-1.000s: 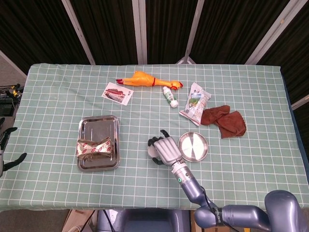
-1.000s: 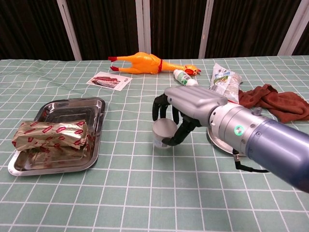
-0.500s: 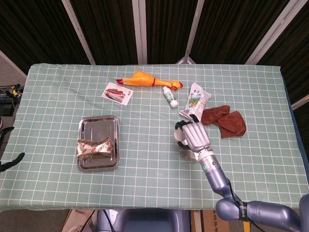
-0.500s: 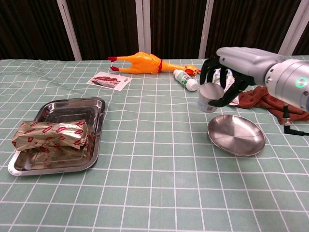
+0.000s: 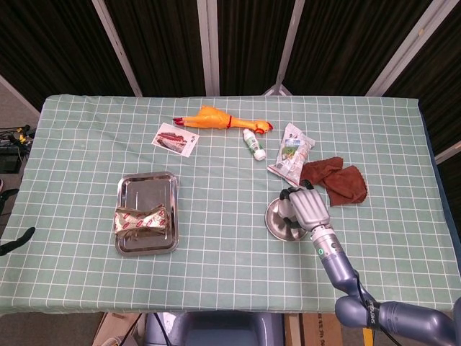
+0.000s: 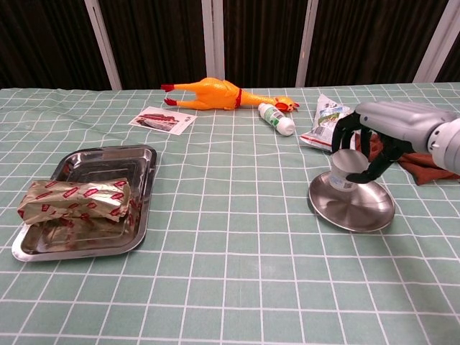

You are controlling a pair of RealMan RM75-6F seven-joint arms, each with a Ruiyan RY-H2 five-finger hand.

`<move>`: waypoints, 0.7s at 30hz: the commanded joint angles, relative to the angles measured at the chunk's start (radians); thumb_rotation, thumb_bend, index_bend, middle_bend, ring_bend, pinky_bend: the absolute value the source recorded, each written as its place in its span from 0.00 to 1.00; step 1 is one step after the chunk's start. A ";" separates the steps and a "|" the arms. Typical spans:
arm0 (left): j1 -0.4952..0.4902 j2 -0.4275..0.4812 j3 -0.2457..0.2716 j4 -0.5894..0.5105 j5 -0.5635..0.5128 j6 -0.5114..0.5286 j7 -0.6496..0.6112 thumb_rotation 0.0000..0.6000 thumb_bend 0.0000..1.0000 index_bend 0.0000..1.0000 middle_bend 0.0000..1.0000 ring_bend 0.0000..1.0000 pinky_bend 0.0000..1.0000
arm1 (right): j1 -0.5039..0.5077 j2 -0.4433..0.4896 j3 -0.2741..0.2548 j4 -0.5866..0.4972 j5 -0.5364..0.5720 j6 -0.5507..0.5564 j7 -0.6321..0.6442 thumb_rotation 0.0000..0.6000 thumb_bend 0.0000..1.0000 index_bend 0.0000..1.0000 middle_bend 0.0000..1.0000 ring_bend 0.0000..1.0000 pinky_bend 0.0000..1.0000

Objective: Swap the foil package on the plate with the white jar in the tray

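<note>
My right hand grips the white jar from above, its fingers curled around the jar's top. The jar stands upright at the left part of the round metal plate; I cannot tell whether its base touches the plate. In the head view the hand hides most of the jar. The foil package lies in the near half of the metal tray at the left. Only dark fingertips of my left hand show at the left edge, spread apart and off the table.
A brown cloth and a printed snack bag lie just behind the plate. Further back are a small white bottle, a rubber chicken and a picture card.
My right hand carried the jar from the table's middle rightward, lifted it, and is still lowering it over the plate's left part. The left hand's fingertips barely moved at the left edge.
</note>
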 commanded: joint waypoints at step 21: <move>0.001 0.010 0.010 -0.016 0.003 -0.020 0.023 1.00 0.23 0.24 0.00 0.00 0.09 | -0.023 0.060 -0.050 -0.084 0.036 0.011 -0.067 1.00 0.05 0.09 0.13 0.11 0.00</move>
